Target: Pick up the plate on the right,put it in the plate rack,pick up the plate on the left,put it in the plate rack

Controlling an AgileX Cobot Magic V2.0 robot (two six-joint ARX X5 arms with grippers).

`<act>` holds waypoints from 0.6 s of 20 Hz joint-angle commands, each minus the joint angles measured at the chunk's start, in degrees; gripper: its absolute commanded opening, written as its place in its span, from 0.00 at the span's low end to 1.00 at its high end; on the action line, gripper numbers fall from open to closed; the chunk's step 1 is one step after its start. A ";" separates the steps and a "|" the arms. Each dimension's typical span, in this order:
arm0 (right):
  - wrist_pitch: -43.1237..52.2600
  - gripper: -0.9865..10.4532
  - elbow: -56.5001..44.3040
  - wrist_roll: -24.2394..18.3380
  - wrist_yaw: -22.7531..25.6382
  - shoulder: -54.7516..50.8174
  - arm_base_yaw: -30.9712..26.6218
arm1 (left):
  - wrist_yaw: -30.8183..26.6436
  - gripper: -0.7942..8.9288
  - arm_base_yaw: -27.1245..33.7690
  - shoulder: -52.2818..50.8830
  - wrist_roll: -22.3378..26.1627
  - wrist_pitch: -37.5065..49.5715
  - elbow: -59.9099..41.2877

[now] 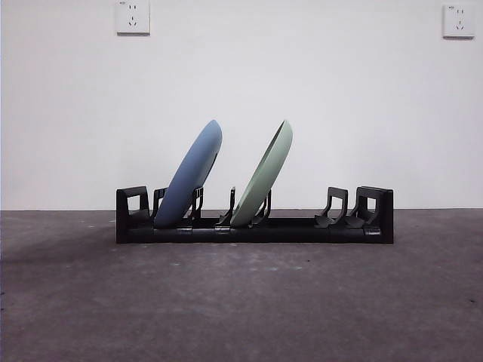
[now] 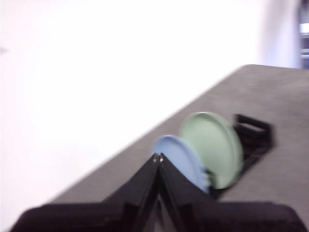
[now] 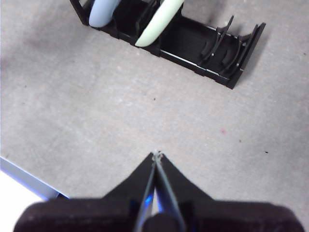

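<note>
The black plate rack (image 1: pixel 302 228) stands across the middle of the table. A blue plate (image 1: pixel 192 175) leans in its left slots and a pale green plate (image 1: pixel 264 175) leans in the slots beside it, both tilted to the right. In the blurred left wrist view my left gripper (image 2: pixel 158 158) is shut and empty, off to one side of the blue plate (image 2: pixel 179 159) and green plate (image 2: pixel 212 145). My right gripper (image 3: pixel 157 154) is shut and empty above bare table, well short of the rack (image 3: pixel 212 48). No arm shows in the front view.
Two wall sockets (image 1: pixel 133 16) (image 1: pixel 458 20) sit high on the white wall behind. The table's edge (image 3: pixel 29 181) runs close to my right gripper. The right half of the rack holds only dividers (image 1: pixel 333 205).
</note>
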 commanded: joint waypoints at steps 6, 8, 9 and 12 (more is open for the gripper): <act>0.28 0.09 -0.11 0.17 0.15 0.92 0.04 | -1.90 0.08 9.07 -20.72 -2.43 19.82 -34.38; 0.28 0.09 -0.11 0.17 0.15 0.92 0.04 | -3.91 0.08 10.08 -25.16 -6.14 25.20 -43.15; 0.28 0.09 -0.11 0.17 0.15 0.92 0.04 | -4.68 0.08 10.34 -27.02 -8.00 26.80 -46.45; 0.28 0.09 -0.11 0.20 0.15 0.92 0.04 | -8.15 0.08 10.69 -32.28 -10.93 29.55 -54.86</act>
